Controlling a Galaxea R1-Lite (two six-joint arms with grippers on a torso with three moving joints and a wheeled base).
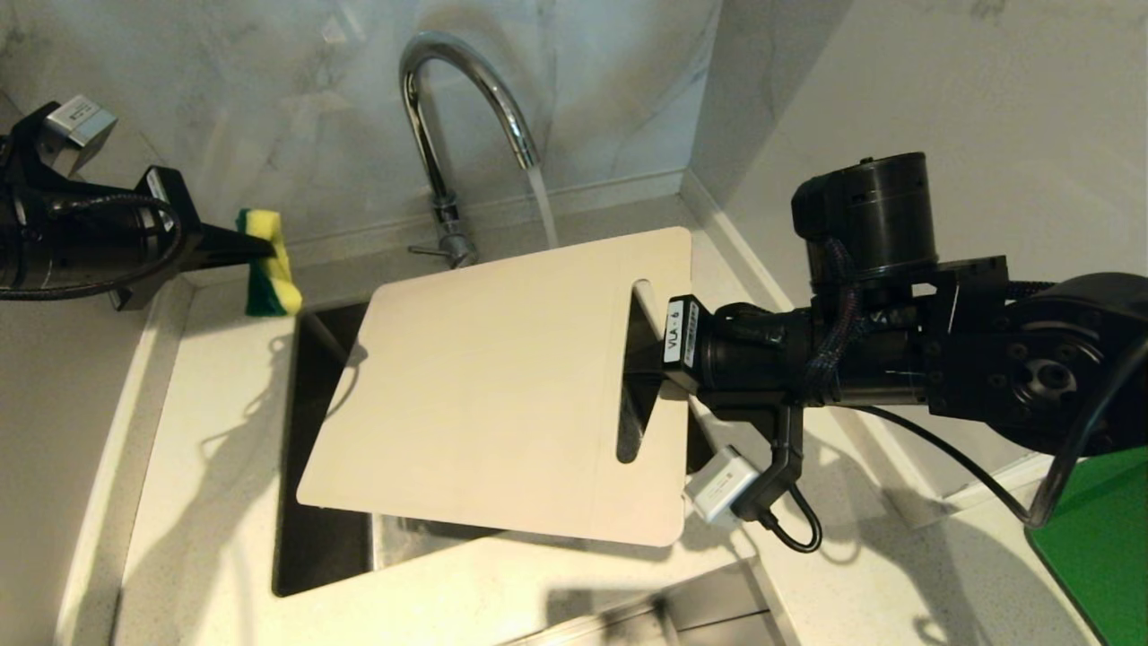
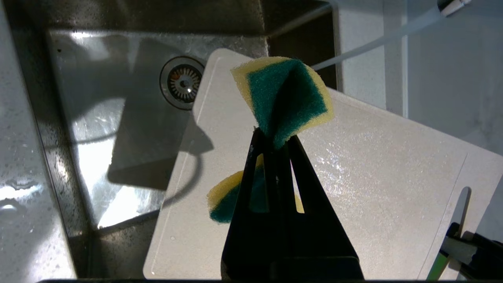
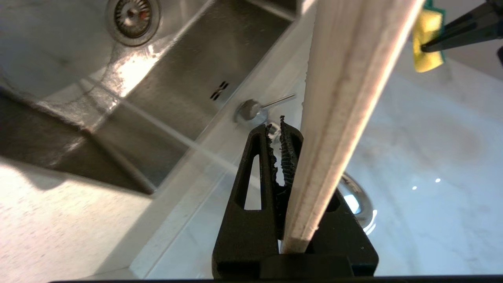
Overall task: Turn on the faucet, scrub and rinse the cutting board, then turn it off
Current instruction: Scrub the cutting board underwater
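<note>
- Chrome is seen at the back edge of the sink point(image 1: 296, 538): the faucet point(image 1: 448, 117) stands there, and water is poured from its spout into the sink behind the far edge of the cutting board point(image 1: 502, 386).
- Cream plastic, the cutting board is held tilted above the sink basin, its slotted short end toward the right side.
- The right pincer point(image 1: 647, 359) is clamped on the board at the slot end; in the right wrist view the board's edge is gripped between the black fingers point(image 3: 289, 157).
- The left pincer point(image 1: 256, 247) is closed tight on a yellow-and-green sponge point(image 1: 269, 265), which is folded between the tips.
- The sponge is kept above the table near the sink's back left corner, apart from the board.
- Wet beads are visible on the board's surface in the left wrist view, and the drain point(image 2: 182, 82) is seen in the sink below it.
- A green board point(image 1: 1103, 547) lies at the table's right edge.
</note>
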